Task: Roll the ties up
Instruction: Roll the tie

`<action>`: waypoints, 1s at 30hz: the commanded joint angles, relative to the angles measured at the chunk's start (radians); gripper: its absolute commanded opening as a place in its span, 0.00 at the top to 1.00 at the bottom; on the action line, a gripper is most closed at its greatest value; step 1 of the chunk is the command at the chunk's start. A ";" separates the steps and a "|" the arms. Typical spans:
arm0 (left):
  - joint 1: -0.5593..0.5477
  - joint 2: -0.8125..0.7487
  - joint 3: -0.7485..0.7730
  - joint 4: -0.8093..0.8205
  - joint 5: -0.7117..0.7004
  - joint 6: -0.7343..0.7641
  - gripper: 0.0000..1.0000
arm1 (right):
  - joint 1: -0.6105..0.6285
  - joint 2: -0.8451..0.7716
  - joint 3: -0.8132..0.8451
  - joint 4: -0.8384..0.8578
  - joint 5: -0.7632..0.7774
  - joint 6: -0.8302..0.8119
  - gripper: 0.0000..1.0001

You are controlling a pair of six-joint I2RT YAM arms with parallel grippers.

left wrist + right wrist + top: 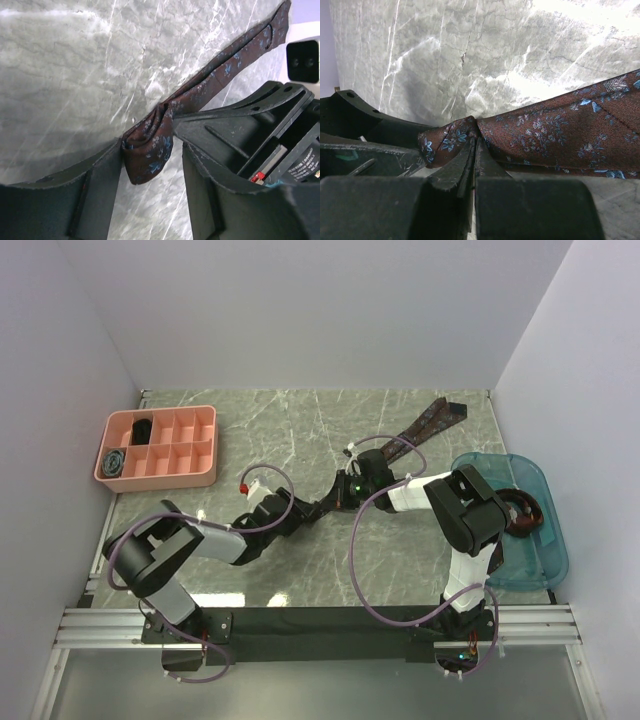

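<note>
A dark brown-maroon tie with small blue flowers lies as a long strip on the marble table, running from the middle toward the far right. Its near end is folded over. My right gripper is shut on the tie at that fold, its fingertips pinching the fabric. My left gripper stands open around the folded tip. The tip touches one finger, and a gap shows before the other finger.
A pink divided tray at the far left holds a black coil and a grey-blue coil. A teal tray at the right edge holds a dark coiled tie. Purple cables loop over both arms.
</note>
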State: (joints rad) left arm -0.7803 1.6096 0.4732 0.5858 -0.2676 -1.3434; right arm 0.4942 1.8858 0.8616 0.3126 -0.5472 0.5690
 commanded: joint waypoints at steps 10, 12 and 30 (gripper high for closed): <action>-0.005 0.082 -0.014 0.025 -0.005 -0.039 0.57 | -0.019 0.019 -0.041 -0.107 0.108 -0.038 1.00; -0.005 0.076 -0.019 0.022 -0.008 -0.037 0.65 | -0.022 0.019 -0.041 -0.109 0.107 -0.038 1.00; -0.007 -0.089 0.203 -0.496 -0.088 0.199 0.99 | -0.006 -0.165 -0.032 -0.210 0.160 -0.141 0.85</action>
State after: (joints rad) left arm -0.7948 1.5646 0.6159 0.2771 -0.2943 -1.2407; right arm 0.4969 1.7905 0.8417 0.1833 -0.4885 0.4915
